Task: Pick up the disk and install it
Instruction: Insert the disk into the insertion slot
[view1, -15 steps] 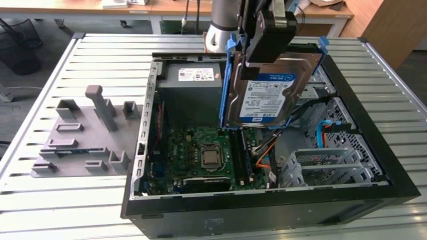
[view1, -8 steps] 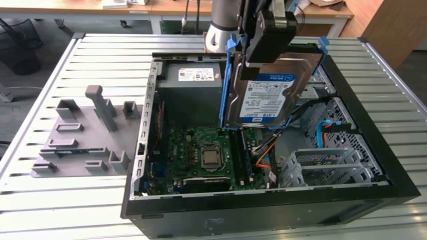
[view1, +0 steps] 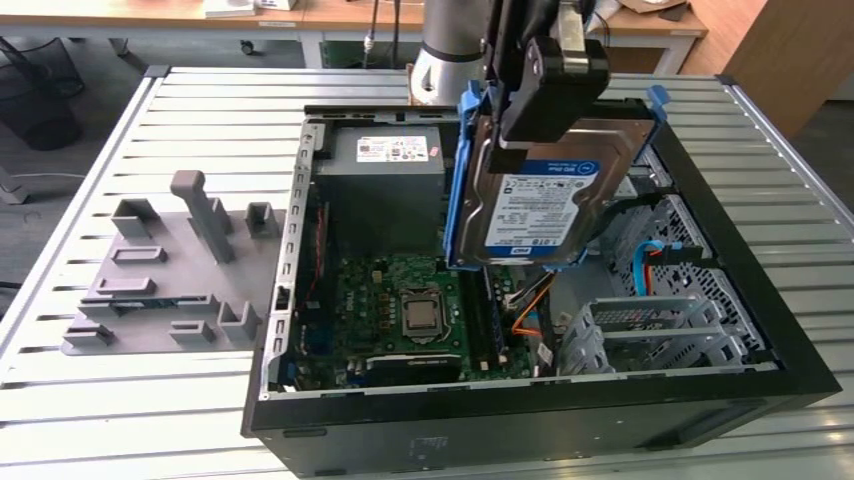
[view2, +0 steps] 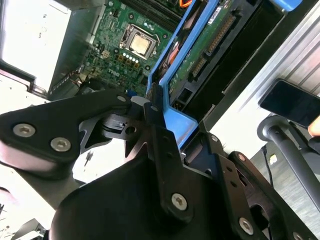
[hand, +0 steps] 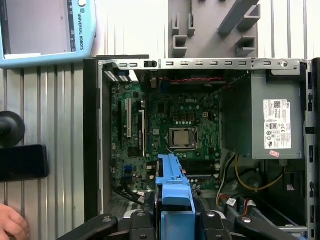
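The disk (view1: 545, 215) is gripped at its upper end by the gripper (view1: 534, 135), which is closed on the blue carrier (hand: 173, 187). In the second wrist view the fingers (view2: 159, 130) are seen pinched on the carrier's rim, with the disk's circuit side beyond them. The disk is held in the air, steeply tilted, label towards the exterior camera. It hangs above the open case (view1: 534, 420), over the strip between the motherboard (view1: 400, 300) and the grey metal bay (view1: 654, 330). The bay lies lower and towards the exterior view's right, and it is not touched by the disk. The step in hand is judged to be the carry towards the bay. Since the disk is held by one end only, its free end is likely to swing, so slow, smooth motion would be advised. The tilt would best be taken out, and the carrier's rails squared to the bay's guides, before any contact is made. The orange cables (view1: 531, 300) beneath the disk's lower edge should be cleared rather than pressed upon. No force should be applied if resistance is met, as a skewed carrier is likely to jam.
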